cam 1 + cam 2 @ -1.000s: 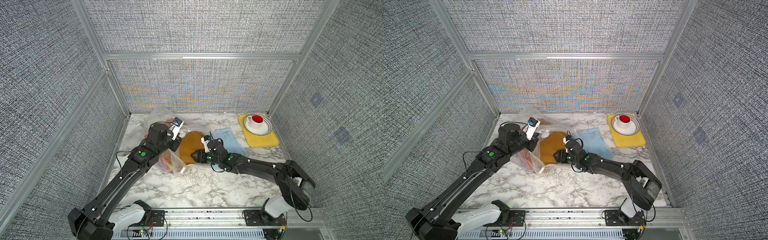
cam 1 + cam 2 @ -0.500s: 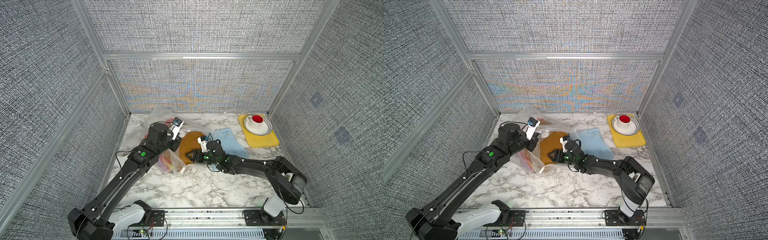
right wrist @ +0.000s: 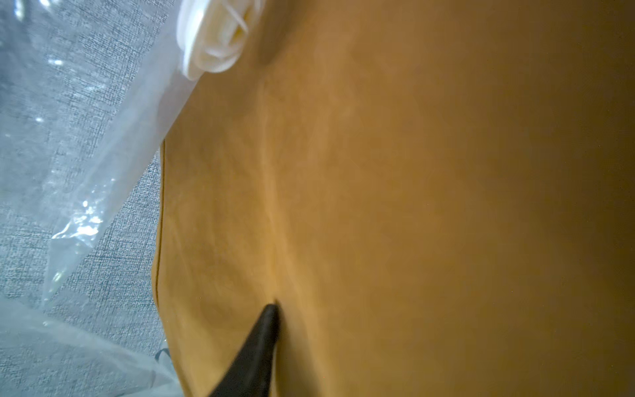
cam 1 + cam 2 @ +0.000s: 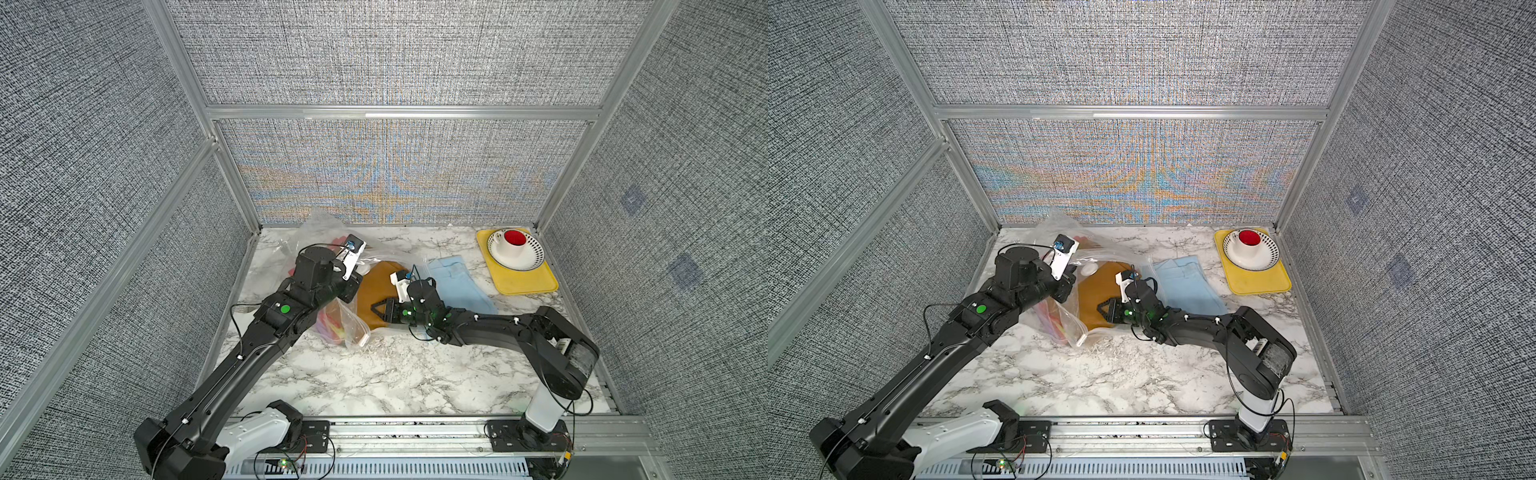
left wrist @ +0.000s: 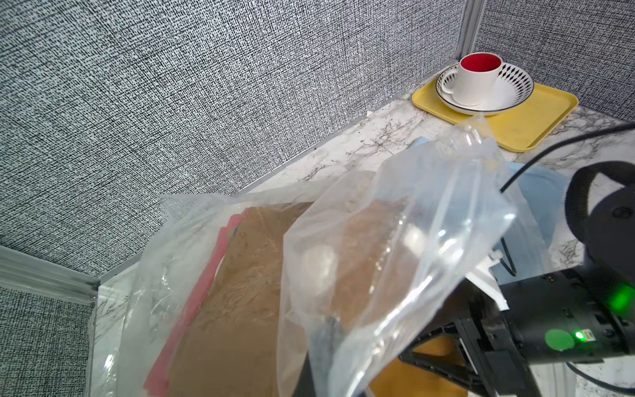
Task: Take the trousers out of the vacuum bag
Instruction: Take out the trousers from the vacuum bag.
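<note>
Right wrist view: the right gripper (image 3: 276,302) is shown closed down on the mustard trousers (image 3: 412,206). One dark finger (image 3: 261,337) is pressed into the cloth, and a crease runs on from its tip. The opposing finger is hidden behind the fabric, so the pinch is judged rather than confirmed. The valve disc (image 3: 213,37) of the vacuum bag (image 3: 86,137) is seen just beside the cloth edge.

In both top views the left gripper (image 4: 349,289) is placed at 10 o'clock from the right gripper. Its jaws are closed. In the left wrist view a raised flap of bag film is seen running toward them, so the upper film is judged to be held up.

The mustard trousers are covered by film at their 12 o'clock end and lie on the bag's lower film at their 6 o'clock end. Red and yellow trousers (image 4: 332,328) are seen inside the bag at 8 o'clock. Light blue trousers (image 4: 453,282) lie outside the bag at 2 o'clock, with the yellow tray (image 4: 544,286) beyond them.

The step in hand is judged to be the grip on the mustard garment. A steady, low draw toward 4 o'clock is called for next, with the film held raised, so that the bag is not dragged along.
</note>
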You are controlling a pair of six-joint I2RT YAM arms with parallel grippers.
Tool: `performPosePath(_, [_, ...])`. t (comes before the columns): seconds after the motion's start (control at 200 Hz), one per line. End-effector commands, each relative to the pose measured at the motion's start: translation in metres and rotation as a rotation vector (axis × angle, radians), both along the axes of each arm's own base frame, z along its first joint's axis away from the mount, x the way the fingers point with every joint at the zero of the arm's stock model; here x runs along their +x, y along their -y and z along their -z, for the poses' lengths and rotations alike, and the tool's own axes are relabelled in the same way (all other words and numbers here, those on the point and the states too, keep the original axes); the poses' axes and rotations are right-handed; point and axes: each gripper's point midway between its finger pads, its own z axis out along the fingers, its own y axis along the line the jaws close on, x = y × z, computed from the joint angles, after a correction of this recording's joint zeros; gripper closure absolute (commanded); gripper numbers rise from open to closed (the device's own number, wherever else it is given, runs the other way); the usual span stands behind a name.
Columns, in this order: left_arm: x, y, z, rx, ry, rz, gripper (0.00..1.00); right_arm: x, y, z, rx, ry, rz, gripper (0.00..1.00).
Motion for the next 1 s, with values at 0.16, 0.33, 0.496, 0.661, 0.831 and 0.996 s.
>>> performPosePath(0.16, [0.007,0.0,-0.007,-0.013,0.033,-0.022,1.0,0.0,-0.003,-0.033,0.068,0.089,-0.008,1.0])
performPosePath(0.33, [0.01,-0.001,-0.007,-0.014,0.039,-0.035,1.0,0.0,-0.002,-0.044,0.049,0.121,-0.019,1.0])
performPosePath(0.496, [0.015,-0.001,-0.003,-0.011,0.035,-0.051,1.0,-0.005,-0.001,-0.055,-0.027,0.191,-0.046,1.0])
performPosePath(0.661, [0.023,0.0,0.001,-0.009,0.031,-0.078,1.0,-0.015,-0.005,-0.065,-0.132,0.302,-0.108,1.0])
performPosePath(0.831, [0.028,-0.004,0.008,0.007,0.023,-0.11,1.0,-0.025,0.001,-0.089,-0.157,0.385,-0.148,1.0])
performPosePath(0.996, [0.032,-0.007,0.016,0.02,0.019,-0.132,1.0,-0.035,0.012,-0.122,-0.174,0.485,-0.186,1.0])
